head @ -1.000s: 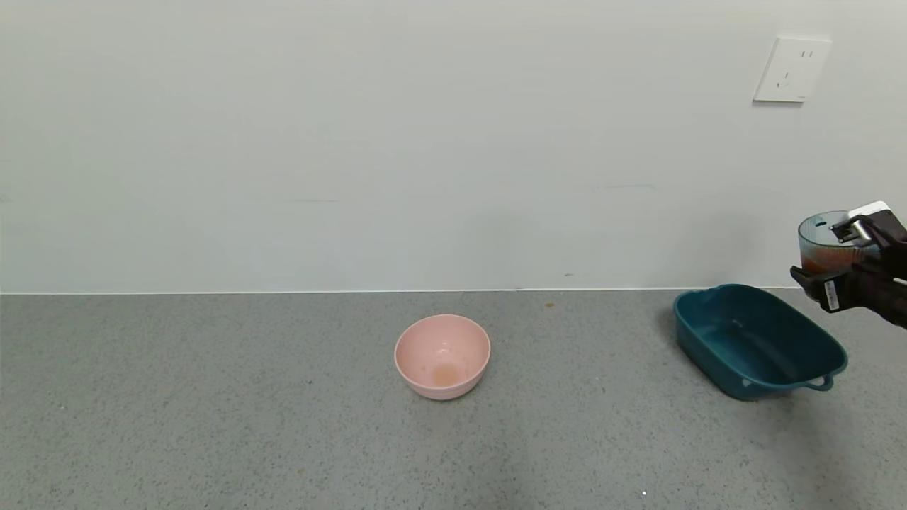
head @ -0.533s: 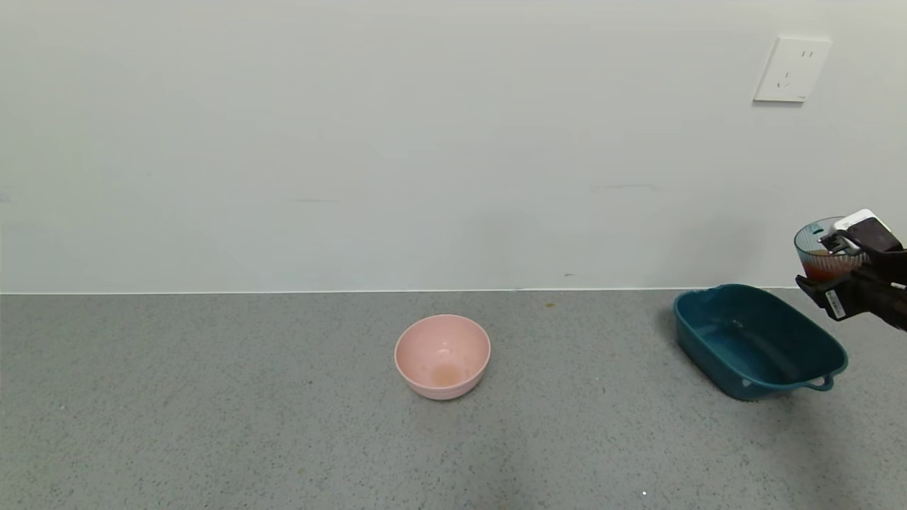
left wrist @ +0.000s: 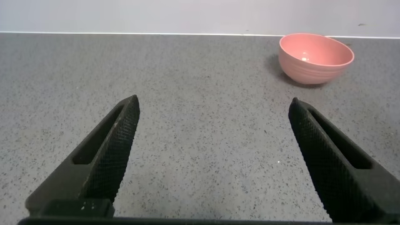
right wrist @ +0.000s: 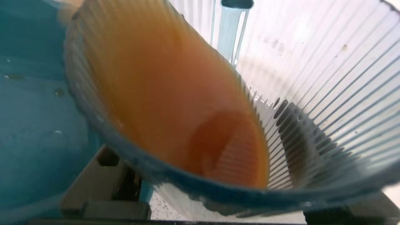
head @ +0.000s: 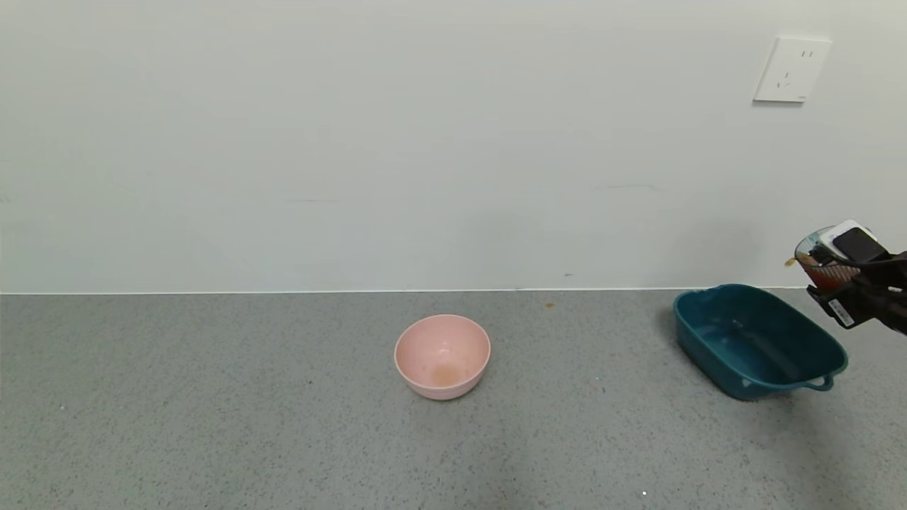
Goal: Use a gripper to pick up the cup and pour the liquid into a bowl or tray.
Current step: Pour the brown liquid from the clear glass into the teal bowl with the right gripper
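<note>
You're mid-pour: your right gripper (head: 832, 280) clamps the tilted cup (head: 815, 261) above the teal tub (head: 758, 340) (tea-like liquid (right wrist: 181, 119) just reaching the rim), so tip further over it.

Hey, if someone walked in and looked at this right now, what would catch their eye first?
Probably the right gripper at the far right, holding the tilted cup above the back end of the teal tub, with orange-brown liquid reaching its rim. Next, the pink bowl sitting alone mid-counter. The left gripper hangs open over bare counter.
</note>
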`<state>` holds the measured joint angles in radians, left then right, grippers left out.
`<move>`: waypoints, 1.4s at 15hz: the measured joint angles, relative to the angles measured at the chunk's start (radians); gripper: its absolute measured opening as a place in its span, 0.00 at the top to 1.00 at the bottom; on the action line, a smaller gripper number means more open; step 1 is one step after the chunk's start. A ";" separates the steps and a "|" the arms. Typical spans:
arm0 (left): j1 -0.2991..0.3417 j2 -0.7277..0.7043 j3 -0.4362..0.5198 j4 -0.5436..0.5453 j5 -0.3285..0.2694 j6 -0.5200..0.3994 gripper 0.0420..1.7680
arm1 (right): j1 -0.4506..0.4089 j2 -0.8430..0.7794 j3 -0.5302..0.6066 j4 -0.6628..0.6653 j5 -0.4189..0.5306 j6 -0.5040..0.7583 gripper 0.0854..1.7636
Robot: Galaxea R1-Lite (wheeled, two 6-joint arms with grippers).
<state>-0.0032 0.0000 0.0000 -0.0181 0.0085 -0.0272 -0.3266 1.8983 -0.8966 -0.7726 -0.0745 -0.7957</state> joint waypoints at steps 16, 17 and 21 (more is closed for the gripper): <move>0.000 0.000 0.000 0.000 0.000 0.000 0.03 | -0.061 0.012 0.021 -0.002 -0.001 -0.298 0.24; 0.000 0.000 0.000 0.000 0.000 0.000 0.03 | -0.067 0.012 0.024 -0.003 -0.001 -0.319 0.24; 0.000 0.000 0.000 0.000 0.000 0.000 0.03 | -0.082 0.010 0.031 -0.003 0.000 -0.386 0.24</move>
<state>-0.0032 0.0000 0.0000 -0.0177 0.0089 -0.0272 -0.4089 1.9079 -0.8660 -0.7753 -0.0749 -1.1819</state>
